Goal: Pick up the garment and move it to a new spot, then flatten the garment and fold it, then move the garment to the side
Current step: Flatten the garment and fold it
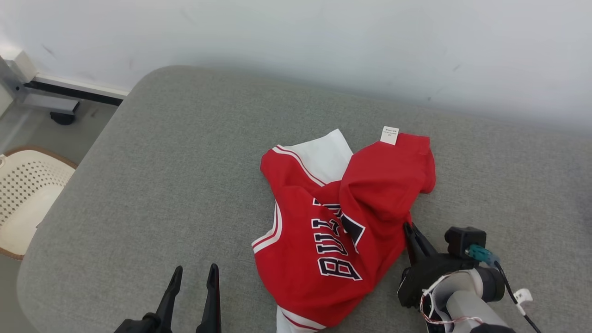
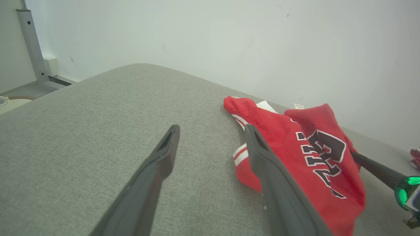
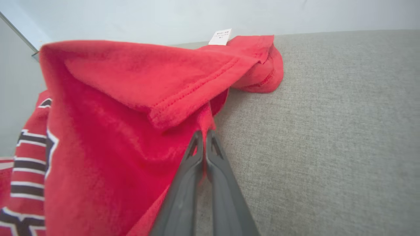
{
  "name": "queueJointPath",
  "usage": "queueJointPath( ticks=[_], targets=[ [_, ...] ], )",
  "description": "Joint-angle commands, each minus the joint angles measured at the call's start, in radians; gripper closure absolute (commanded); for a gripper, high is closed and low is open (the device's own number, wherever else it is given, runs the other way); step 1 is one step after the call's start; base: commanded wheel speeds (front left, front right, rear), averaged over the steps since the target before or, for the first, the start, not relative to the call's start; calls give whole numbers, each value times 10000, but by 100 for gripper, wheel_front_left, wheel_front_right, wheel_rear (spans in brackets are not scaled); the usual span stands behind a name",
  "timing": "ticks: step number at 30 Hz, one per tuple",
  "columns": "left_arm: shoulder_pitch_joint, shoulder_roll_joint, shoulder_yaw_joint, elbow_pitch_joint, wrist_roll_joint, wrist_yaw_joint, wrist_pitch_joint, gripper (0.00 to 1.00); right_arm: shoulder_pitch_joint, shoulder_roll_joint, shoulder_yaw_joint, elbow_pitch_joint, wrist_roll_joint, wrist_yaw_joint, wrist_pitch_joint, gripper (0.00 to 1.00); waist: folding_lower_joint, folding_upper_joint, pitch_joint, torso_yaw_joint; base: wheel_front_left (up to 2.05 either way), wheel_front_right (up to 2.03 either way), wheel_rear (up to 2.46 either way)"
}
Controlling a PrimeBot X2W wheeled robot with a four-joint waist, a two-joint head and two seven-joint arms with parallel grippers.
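The right gripper (image 3: pixel 204 134) pinches the edge of the crumpled jersey (image 1: pixel 333 222); the left gripper (image 1: pixel 195 268) beside it stands open. Lifting, flattening and folding all remain.

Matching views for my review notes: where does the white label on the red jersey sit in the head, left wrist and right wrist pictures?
Head view: label right of centre, upper half, at the far edge of the jersey.
Left wrist view: label small, right of centre, near mid-height, close to the wall.
Right wrist view: label top centre, above the folded cloth.
Shared landmark: the red jersey on the grey cushion.
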Motion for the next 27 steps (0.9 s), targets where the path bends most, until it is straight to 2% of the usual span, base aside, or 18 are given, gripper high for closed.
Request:
queueJointPath(
  ticks=[1,9,11,17,20,22,23,24,27],
  targets=[
    [46,13,16,21,-6,12,-24,0,329,3,-28,-253,109,-26,1,100,-1,-1,-95,-99,0,0,0],
    [416,11,177,12,48,-7,-24,0,2849,-360,174,-3824,862,-26,-1,100,-1,-1,-506,-596,0,0,0],
    [551,11,260,42,63,-6,-24,0,4100,-328,294,-4983,1161,-26,-2,100,-1,-1,-653,-755,0,0,0],
    [672,11,370,-16,10,-37,-24,0,6254,-192,637,-7041,1044,-26,342,100,-1,-1,-705,-987,0,0,0],
    [672,11,417,-30,22,-59,-24,0,7047,-97,427,-7541,861,-26,866,100,-1,-1,-699,-1090,0,0,0],
    [653,10,435,-22,31,-61,-24,0,7197,-73,217,-7750,523,-26,1014,50,-1,-1,-696,-1130,0,0,0],
    [653,10,435,-22,31,-61,-24,0,7197,-73,217,-7750,523,-26,1014,50,-1,-1,-696,-1130,0,0,0],
    [655,10,438,-5,33,-58,-24,0,7231,-59,127,-7853,363,-25,1042,0,-1,-1,-698,-1143,0,0,0],
    [653,10,443,39,65,-77,-24,0,7176,-30,-211,-8256,128,-26,974,0,-1,-1,-713,-1167,0,0,0]
  ],
)
